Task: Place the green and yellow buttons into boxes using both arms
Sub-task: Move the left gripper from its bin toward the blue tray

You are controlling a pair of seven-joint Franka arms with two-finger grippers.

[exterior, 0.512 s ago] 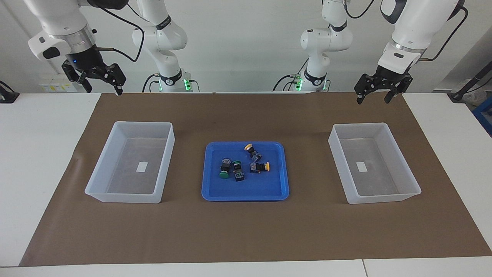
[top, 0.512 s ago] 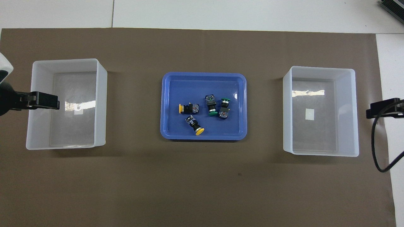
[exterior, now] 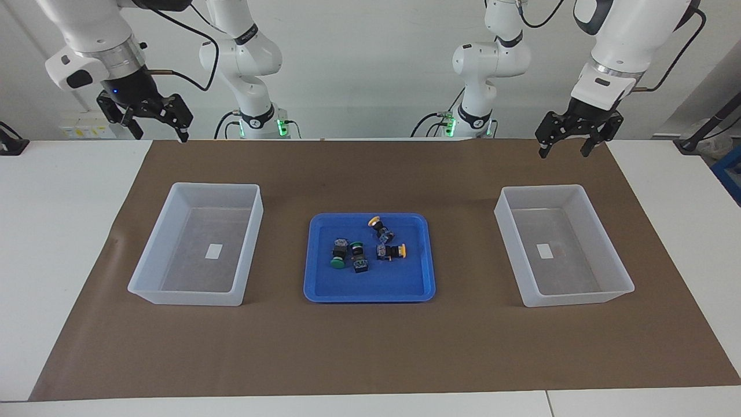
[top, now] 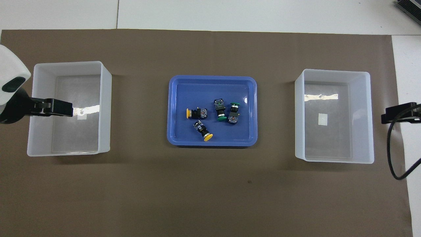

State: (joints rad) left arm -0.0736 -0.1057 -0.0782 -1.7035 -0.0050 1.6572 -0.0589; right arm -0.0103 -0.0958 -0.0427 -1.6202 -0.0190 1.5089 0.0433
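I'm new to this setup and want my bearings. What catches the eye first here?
The blue tray at the table's middle, holding two green buttons and two yellow buttons lying on their sides. A translucent box sits empty toward each arm's end. The left gripper and right gripper hang raised, jaws open, holding nothing.

Blue tray (exterior: 370, 289) — brown mat (exterior: 370, 347)
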